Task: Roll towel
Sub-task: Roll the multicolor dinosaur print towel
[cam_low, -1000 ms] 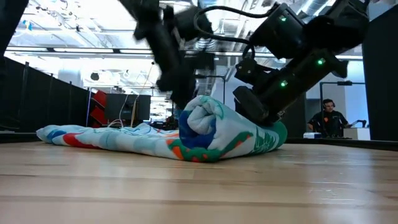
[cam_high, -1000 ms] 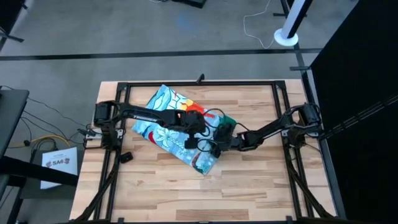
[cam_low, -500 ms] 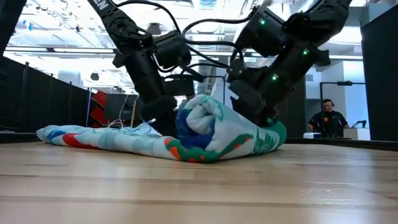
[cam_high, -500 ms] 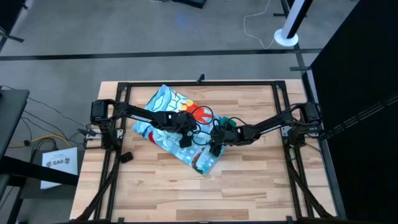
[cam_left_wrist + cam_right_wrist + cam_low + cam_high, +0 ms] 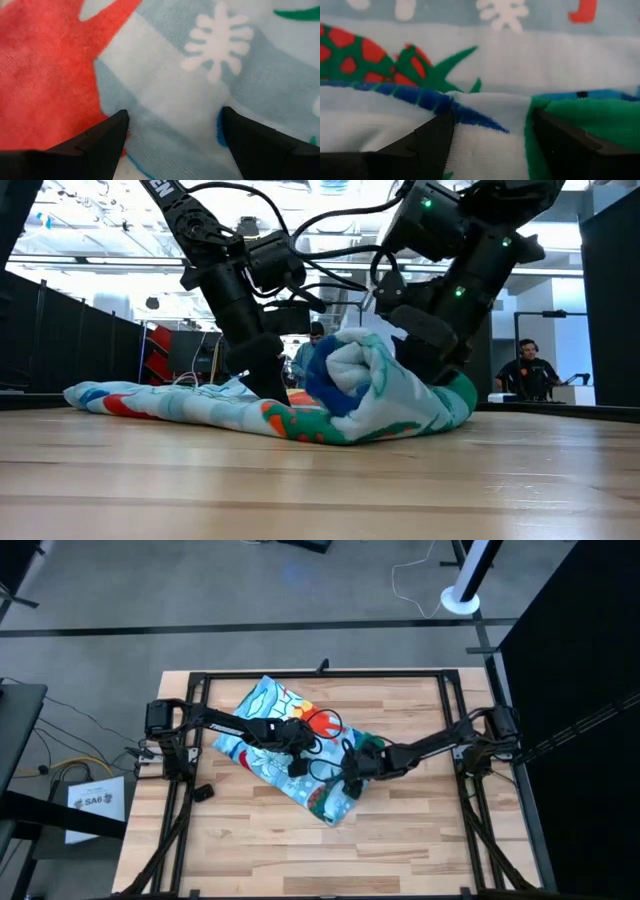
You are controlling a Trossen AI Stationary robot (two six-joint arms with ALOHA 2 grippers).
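Towel (image 5: pixel 285 745) roll lies under right claw (image 5: pixel 352 780); apparently touching.

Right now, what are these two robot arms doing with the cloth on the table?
They are rolling up a towel on the wooden table. The right gripper is down at the rolled-up end, its open fingers on either side of a fold. The left gripper is open too and presses down on the flat part next to the roll. About half of the towel lies unrolled behind them.
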